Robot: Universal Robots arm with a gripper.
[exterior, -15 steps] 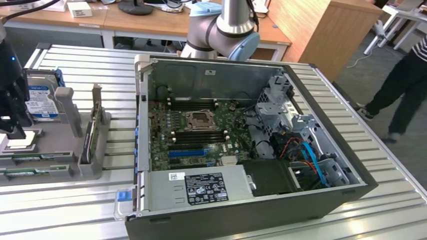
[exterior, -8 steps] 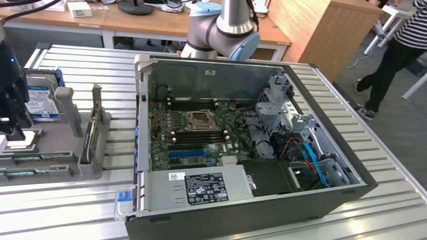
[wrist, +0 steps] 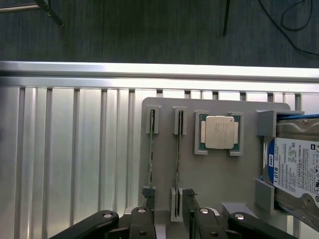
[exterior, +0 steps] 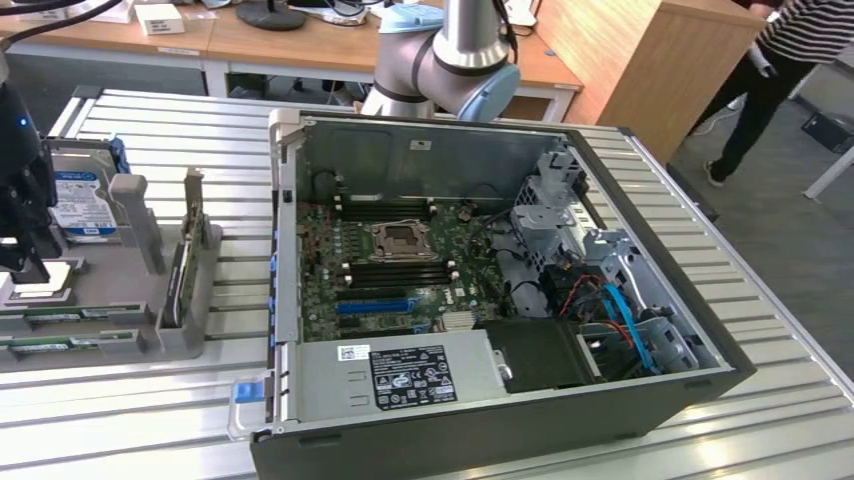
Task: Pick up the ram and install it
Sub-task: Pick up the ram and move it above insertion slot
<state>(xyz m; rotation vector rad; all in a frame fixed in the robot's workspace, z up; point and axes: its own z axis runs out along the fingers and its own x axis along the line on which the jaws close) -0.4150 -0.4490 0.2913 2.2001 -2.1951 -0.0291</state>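
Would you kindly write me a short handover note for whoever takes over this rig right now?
Hand: open and empty, hovering above the grey tray, at one end of the sticks.
Ram: two ram sticks stand on edge in the tray's holders, beside the processor and the hard drive.
Computer case: open, motherboard exposed.
Done: hand positioned over the tray.
Left: pick-up and install; no stick gripped yet.
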